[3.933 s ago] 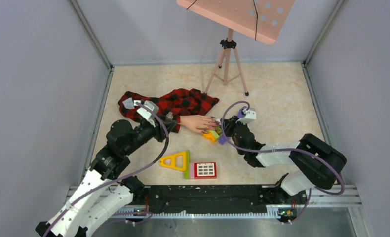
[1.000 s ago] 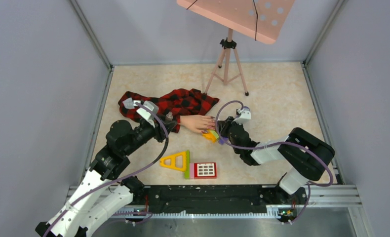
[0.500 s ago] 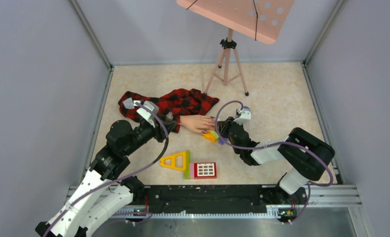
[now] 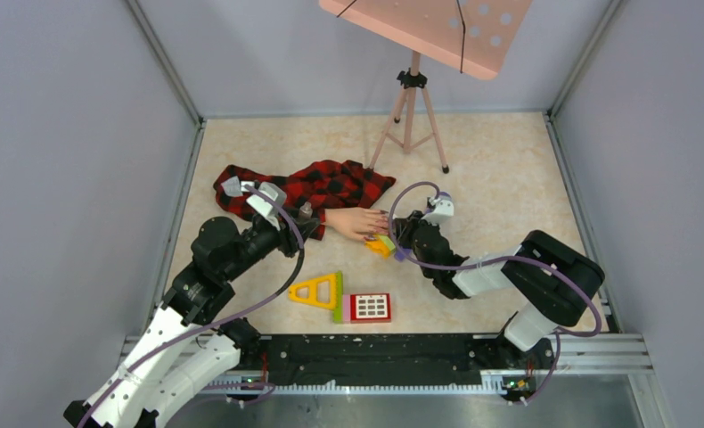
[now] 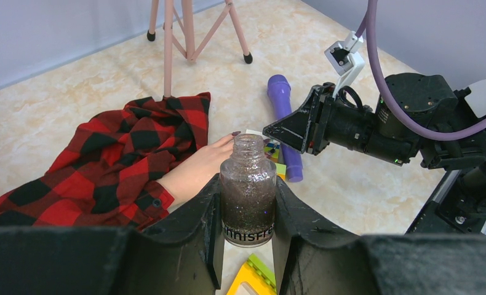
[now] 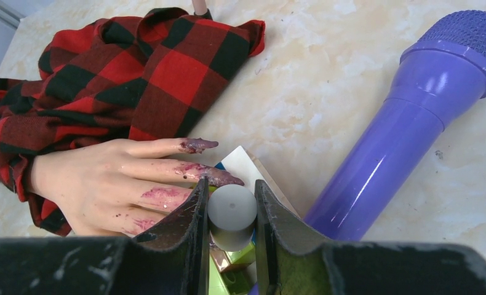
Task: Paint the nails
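**Nails under the right gripper, bottle clamped in the left**

Lying palm down on the marbled table (image 4: 500, 178), near its middle: the mannequin hand (image 6: 99, 178), fingers pointing towards the right arm, wrist tucked into the crumpled red-and-black plaid sleeve (image 6: 136, 74). Seen at the fingertips: the nails (image 6: 199, 145), dark purplish and glossy, with purple smears running back over the finger skin.

Closed in the right gripper (image 6: 230, 195): a small grey round-topped cylinder (image 6: 231, 215), its lower end hidden, so cannot tell whether anything touches a nail. Sits just below the tip of the second visible finger, over a white card (image 6: 243, 165) and beside a purple microphone (image 6: 400, 123) lying flat.

Clamped upright in the left gripper (image 5: 246, 183): an uncapped glass bottle (image 5: 248, 206) of dark glittery polish, held near the sleeve cuff, on the wrist side of the hand.

Nearer the arm bases: a yellow triangle piece (image 4: 317, 290) touching a red window tile (image 4: 369, 307). At the far side: a pink tripod (image 4: 411, 111).
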`<action>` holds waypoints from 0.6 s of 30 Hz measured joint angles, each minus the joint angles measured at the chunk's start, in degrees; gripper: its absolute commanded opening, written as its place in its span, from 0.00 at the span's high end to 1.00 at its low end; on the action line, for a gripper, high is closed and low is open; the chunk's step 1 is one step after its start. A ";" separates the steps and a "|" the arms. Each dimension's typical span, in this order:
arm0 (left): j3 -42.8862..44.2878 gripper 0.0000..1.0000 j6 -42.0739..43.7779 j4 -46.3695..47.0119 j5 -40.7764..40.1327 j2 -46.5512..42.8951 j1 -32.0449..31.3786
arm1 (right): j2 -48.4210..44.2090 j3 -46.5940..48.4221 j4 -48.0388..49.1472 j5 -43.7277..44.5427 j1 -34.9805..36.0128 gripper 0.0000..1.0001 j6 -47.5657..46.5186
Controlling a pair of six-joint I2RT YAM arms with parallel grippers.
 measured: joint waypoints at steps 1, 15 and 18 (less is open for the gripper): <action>0.00 1.00 0.00 0.00 0.00 0.00 0.00 | 0.00 0.00 0.02 0.13 0.00 1.00 0.00; 0.00 1.00 0.00 0.00 0.00 0.00 0.00 | 0.52 0.00 0.00 0.63 0.00 1.00 0.00; 0.00 1.00 0.00 0.00 0.00 0.00 0.00 | 0.76 0.00 -0.13 0.72 0.00 1.00 0.00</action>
